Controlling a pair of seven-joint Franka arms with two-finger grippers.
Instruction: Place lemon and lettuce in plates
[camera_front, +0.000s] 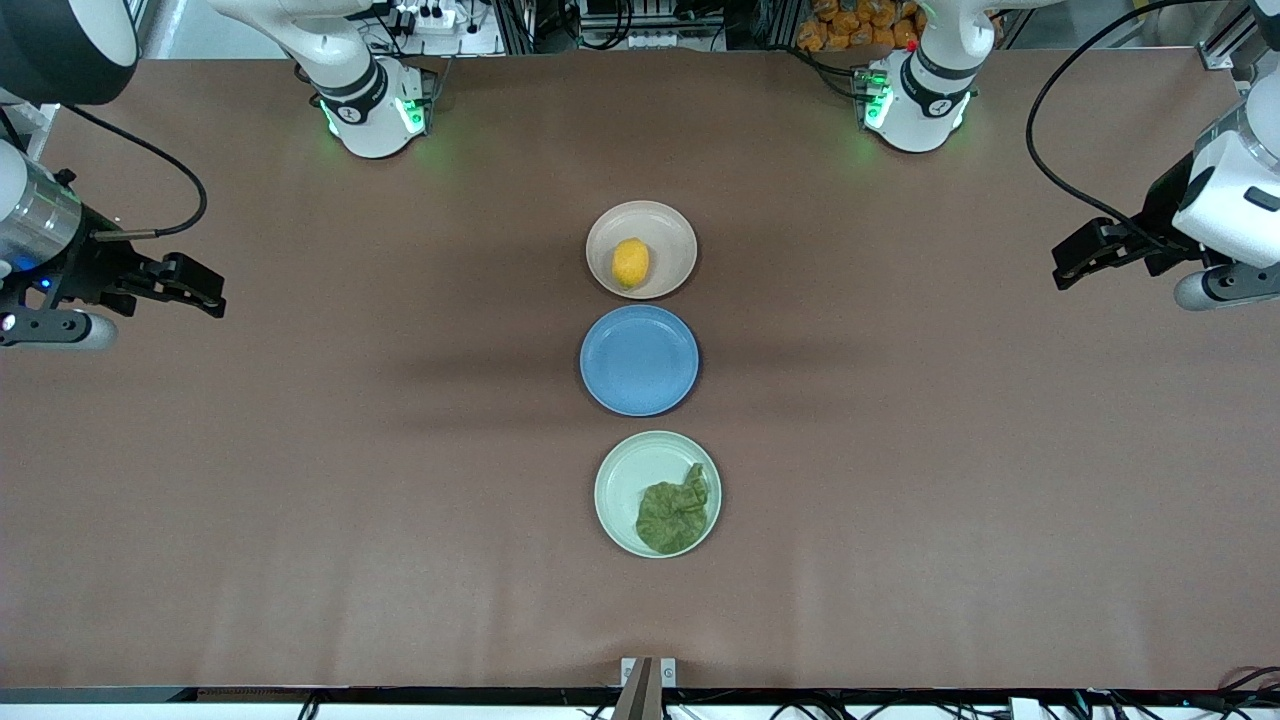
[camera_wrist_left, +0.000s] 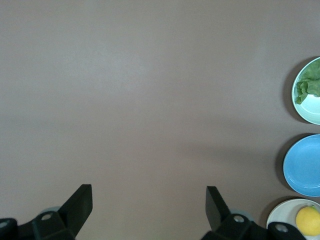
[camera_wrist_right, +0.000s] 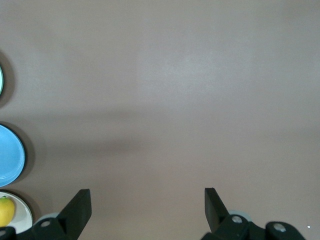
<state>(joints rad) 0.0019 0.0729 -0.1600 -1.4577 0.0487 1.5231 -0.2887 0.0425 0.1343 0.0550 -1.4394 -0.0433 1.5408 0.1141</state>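
The yellow lemon (camera_front: 630, 263) lies in the pale beige-pink plate (camera_front: 673, 222), the plate farthest from the front camera. The dark-green lettuce (camera_front: 674, 514) lies in the pale mint green plate (camera_front: 622, 480), the nearest one. Both also show in the left wrist view: the lemon (camera_wrist_left: 308, 220) and the lettuce (camera_wrist_left: 308, 88). My left gripper (camera_front: 1068, 268) is open and empty over bare table at the left arm's end (camera_wrist_left: 149, 197). My right gripper (camera_front: 205, 290) is open and empty over bare table at the right arm's end (camera_wrist_right: 147, 200).
A blue plate (camera_front: 639, 360) with nothing in it sits between the two other plates. The three plates form a line down the middle of the brown table (camera_front: 300, 480). Both arms are held far from the plates.
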